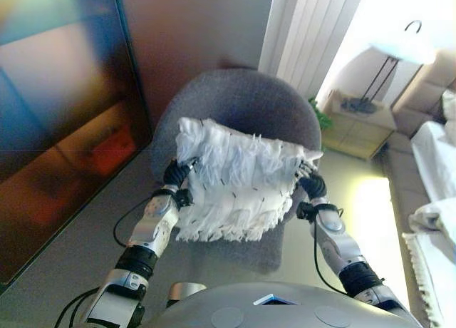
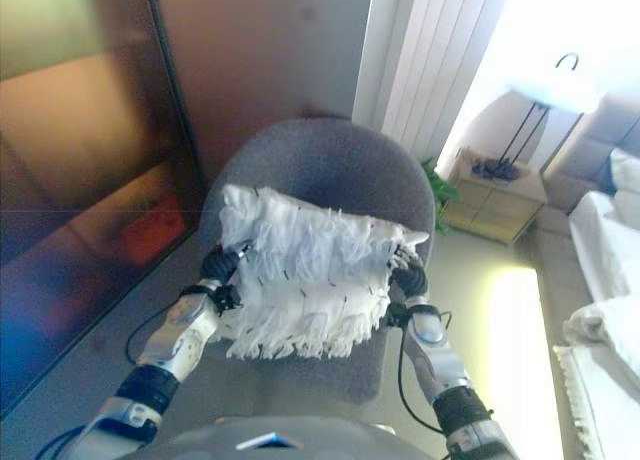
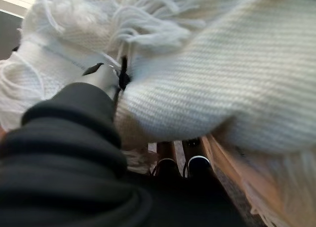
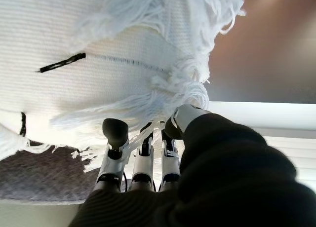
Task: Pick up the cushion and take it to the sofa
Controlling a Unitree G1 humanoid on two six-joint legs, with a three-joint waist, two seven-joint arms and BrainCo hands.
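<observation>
1. Hanging between both hands, the cushion is white, knitted and shaggy with fringe, dotted with short dark stitches, above the chair.
2. Left hand presses one edge, right hand the other; the fingers of both are closed on the cushion, gripping it.
3. Grey round chair sits behind.
4. Farther right stand a lamp and a bed.

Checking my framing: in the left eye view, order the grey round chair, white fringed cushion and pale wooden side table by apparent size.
1. Grey round chair.
2. White fringed cushion, nearer the camera, so its share is inflated.
3. Pale wooden side table, farther off, so unsure.
</observation>
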